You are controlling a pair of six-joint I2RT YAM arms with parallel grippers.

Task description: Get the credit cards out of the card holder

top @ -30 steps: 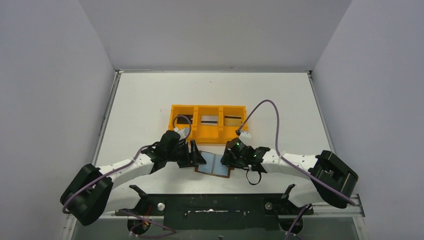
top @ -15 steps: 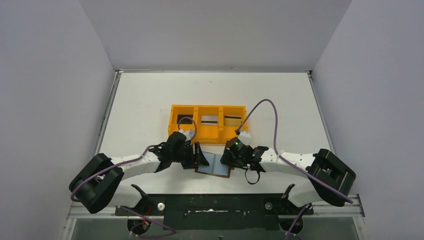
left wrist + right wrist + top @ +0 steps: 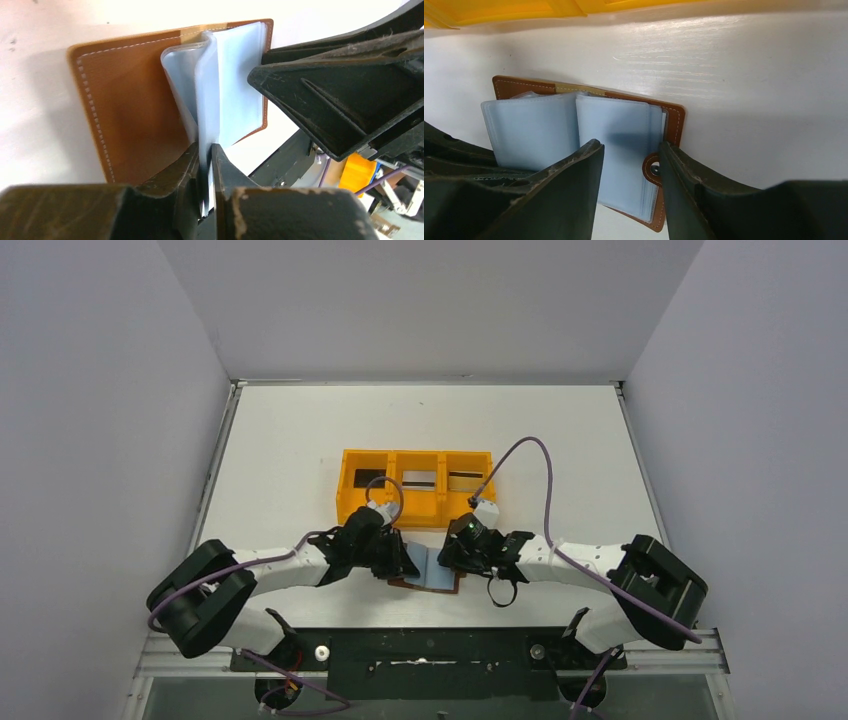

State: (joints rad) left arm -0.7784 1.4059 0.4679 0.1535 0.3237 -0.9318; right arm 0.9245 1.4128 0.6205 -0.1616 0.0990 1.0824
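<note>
The card holder (image 3: 432,570) lies open on the table between my two grippers, brown leather (image 3: 130,100) with pale blue-grey pockets (image 3: 534,127). My left gripper (image 3: 206,155) (image 3: 405,560) is shut on one upright pocket leaf (image 3: 207,90) at the holder's middle. My right gripper (image 3: 630,147) (image 3: 452,556) stands open over the right-hand pockets, with the snap tab (image 3: 653,170) between its fingers. Three credit cards lie in the orange tray: black (image 3: 368,478), silvery grey (image 3: 420,479) and tan-gold (image 3: 463,480). No card shows in the pockets.
The orange three-compartment tray (image 3: 392,502) (image 3: 524,10) stands just beyond the holder, close to both wrists. A purple cable (image 3: 530,455) loops over the right arm. Grey walls enclose the white table (image 3: 300,430) on three sides.
My left gripper has moved right onto the card holder and shut on a pocket leaf. The right gripper has barely shifted and stays open.
</note>
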